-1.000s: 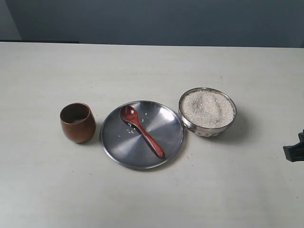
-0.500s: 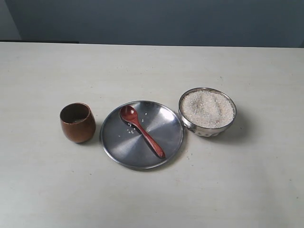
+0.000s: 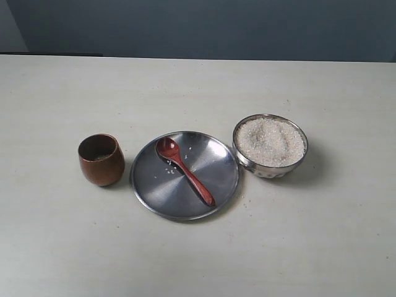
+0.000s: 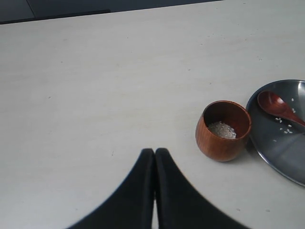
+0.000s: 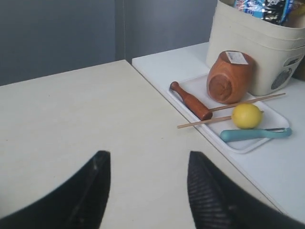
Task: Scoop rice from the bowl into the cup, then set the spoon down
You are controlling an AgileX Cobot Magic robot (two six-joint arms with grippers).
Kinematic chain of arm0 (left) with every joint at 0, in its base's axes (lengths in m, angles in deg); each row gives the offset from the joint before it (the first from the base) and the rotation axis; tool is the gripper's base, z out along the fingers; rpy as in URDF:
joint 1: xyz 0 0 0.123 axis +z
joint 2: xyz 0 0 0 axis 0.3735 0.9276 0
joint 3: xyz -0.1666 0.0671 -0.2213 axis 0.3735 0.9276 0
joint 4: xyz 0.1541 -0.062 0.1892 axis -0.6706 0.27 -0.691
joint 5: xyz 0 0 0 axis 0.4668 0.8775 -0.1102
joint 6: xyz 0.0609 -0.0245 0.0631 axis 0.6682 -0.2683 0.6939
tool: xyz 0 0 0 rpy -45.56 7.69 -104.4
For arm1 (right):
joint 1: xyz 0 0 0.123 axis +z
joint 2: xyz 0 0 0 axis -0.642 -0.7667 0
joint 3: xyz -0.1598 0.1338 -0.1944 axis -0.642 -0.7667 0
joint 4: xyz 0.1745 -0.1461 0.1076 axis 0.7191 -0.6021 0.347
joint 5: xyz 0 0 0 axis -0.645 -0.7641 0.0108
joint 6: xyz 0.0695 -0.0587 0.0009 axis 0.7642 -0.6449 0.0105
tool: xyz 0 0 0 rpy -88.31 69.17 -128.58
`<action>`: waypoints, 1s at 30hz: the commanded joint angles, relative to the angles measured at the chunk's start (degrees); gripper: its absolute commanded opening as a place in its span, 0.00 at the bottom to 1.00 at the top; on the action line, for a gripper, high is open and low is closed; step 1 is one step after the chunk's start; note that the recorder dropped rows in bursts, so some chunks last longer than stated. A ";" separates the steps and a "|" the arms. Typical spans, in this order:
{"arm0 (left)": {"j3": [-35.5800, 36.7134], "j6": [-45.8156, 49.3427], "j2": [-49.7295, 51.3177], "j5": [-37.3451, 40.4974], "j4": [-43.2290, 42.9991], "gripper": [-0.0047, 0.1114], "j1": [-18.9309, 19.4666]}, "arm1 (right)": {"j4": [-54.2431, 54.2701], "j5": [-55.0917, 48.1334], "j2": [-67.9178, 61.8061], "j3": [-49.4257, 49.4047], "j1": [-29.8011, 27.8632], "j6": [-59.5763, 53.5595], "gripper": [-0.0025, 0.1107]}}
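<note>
1. Judging by how things lie, the scoop looks delivered and the spoon set down. It rests on the steel plate, round end toward 11 o'clock and handle tip toward 5 o'clock, with a few loose grains beside it.
2. The cup stands upright on the desk at 9 o'clock of the plate, just beside its rim. The left wrist view shows a little rice at its bottom.
3. The bowl sits at 2 o'clock of the plate, very close to its rim. It is heaped with rice almost to the brim.
4. The left fingers are pressed together and hold nothing. The cup is ahead of their tips and clearly apart, with the spoon beyond it.
5. The right fingers are about half open and empty. Their camera shows only bare desk and a white tray of other items, so how far they are from the spoon cannot be told.
6. What likely matters now is keeping both arms clear so nothing is nudged. If another scoop is wanted, the handle's 5 o'clock end seems the best hold, carrying the spoon level above the plate so strays land on steel.
</note>
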 commanded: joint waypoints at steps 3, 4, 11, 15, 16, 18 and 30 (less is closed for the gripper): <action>-0.38 0.02 0.17 -0.82 -0.21 0.04 -0.24 | -0.23 0.64 1.44 -0.12 -0.79 0.01 0.45; -0.38 0.02 0.17 -0.82 -0.21 0.04 -0.24 | -0.23 0.64 1.44 -0.12 -0.79 0.01 0.45; -0.38 0.02 0.17 -0.82 -0.21 0.04 -0.24 | 3.09 5.20 2.88 -0.12 -0.79 2.98 0.45; -0.38 0.02 0.17 -0.82 -0.21 0.04 -0.24 | 2.42 14.81 4.00 -2.10 -0.79 2.88 0.45; -0.38 0.02 0.17 -0.82 -0.21 0.04 -0.24 | 1.49 17.62 4.22 -3.10 -0.79 2.88 0.45; -0.38 0.02 0.17 -0.82 -0.21 0.04 -0.24 | -0.01 22.05 4.47 -5.45 -0.79 2.88 0.45; -0.38 0.02 0.17 -0.82 -0.21 0.04 -0.24 | -2.80 37.45 10.00 -22.34 -0.79 2.88 0.45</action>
